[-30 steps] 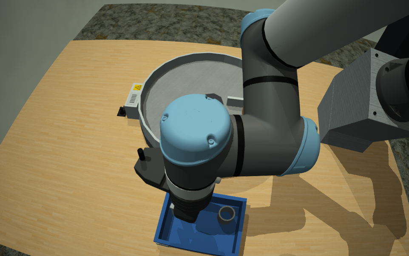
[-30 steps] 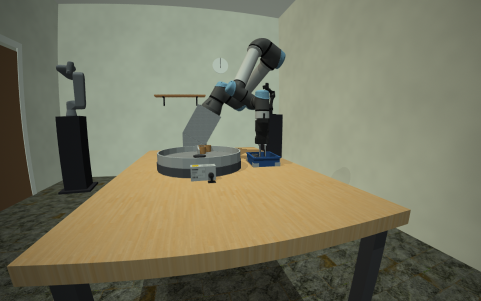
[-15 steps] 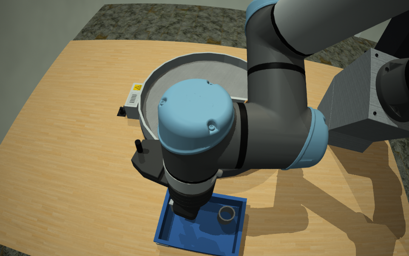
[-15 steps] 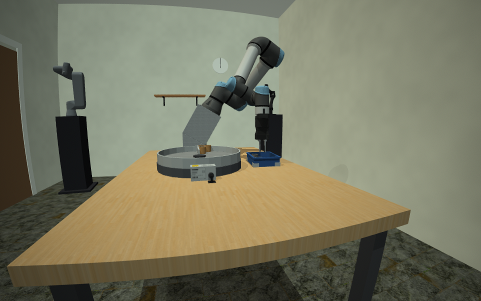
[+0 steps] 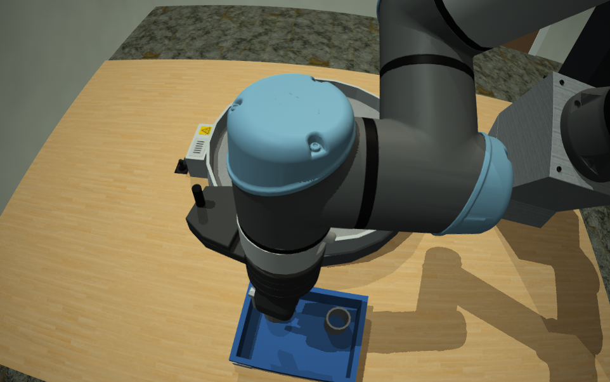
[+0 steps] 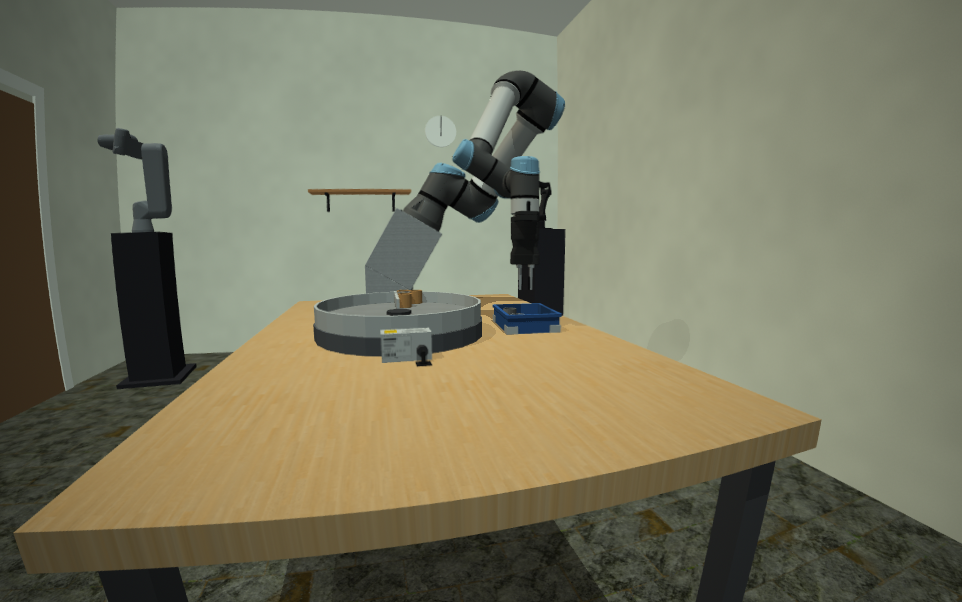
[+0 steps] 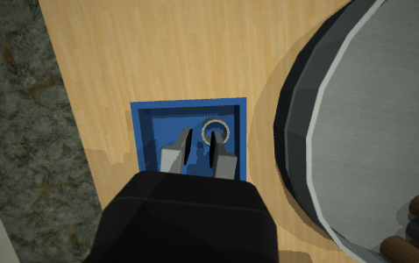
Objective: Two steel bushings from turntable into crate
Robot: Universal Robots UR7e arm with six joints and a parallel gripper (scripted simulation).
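- Top view: we see one steel bushing [image 5: 331, 327] [image 6: 510, 310] [image 7: 215, 119] standing in the crate [image 5: 362, 333] [image 6: 532, 323] [image 7: 188, 103], lower centre of the frame. The arm hides most of the turntable [image 5: 359, 256] [image 6: 354, 326] [image 7: 295, 145], so we cannot count what it bears. A greyish edge under the gripper [image 5: 278, 318] [image 6: 525, 287] [image 7: 202, 131] could be a fingertip or a second sleeve; we cannot tell.
- Exterior view: right of centre, the fingers hang above the crate, parted, with nothing visible between them. Brown bushings [image 6: 405, 300] stand on the turntable; taking one by mistake would break the task. The crate wall hides most of its inside.
- Wrist view: the pincer stands partly spread and pinches nothing. One fingertip overlaps the steel ring in the picture, so a sideways move made too low might knock it. The gripper's body cuts off the crate's lower part; at lower right, a dark shape among brown sleeves [image 7: 400, 250] is too cropped to name.
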